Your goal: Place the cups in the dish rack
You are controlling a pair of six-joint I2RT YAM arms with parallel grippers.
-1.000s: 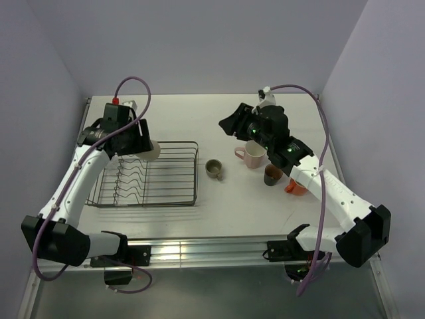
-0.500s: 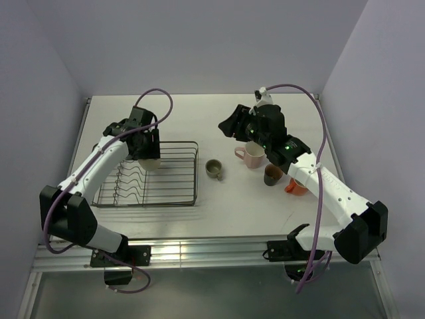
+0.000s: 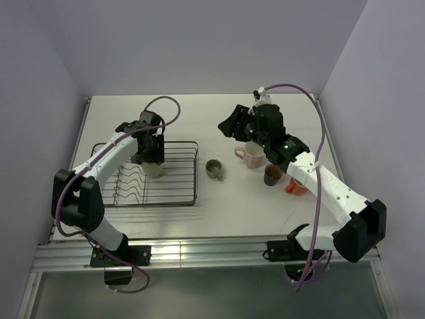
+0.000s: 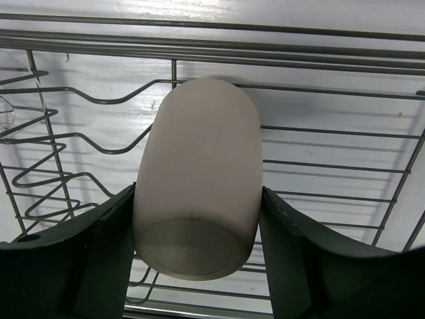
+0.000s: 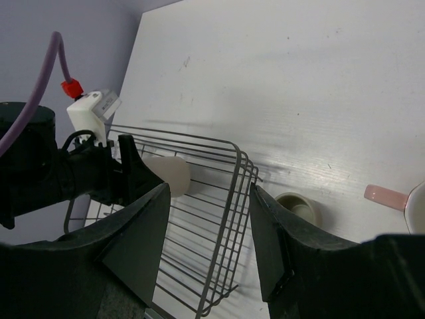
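My left gripper (image 4: 199, 256) is shut tight on the beige tumbler (image 4: 196, 173), with one finger pressing each side. The cup's flat bottom faces my wrist camera and its other end points down into the dish rack (image 3: 196, 179). The rack sits by the left edge of the worktop (image 3: 199, 113), about halfway between the near edge and the far edge. The tumbler is in the far part of the rack, over the straight wires, just to the right of the wavy wires (image 4: 40, 173). At the left of my wrist view there is something see-through in the rack; I think it is the small clear glass (image 4: 16, 100), but only a bit of it shows. My right gripper (image 5: 207, 246) is partly open and holds nothing. It hangs in the air over the far middle of the worktop. The small olive-green cup (image 3: 214, 169) stands on the worktop just right of the rack, not touching it. The pink mug (image 3: 253, 156) stands further right, with its handle pointing left. The dark brown mug (image 3: 271, 175) is just beside it toward the near edge. The orange mug (image 3: 295, 188) is next to that, toward the right edge, partly hidden under my right arm.
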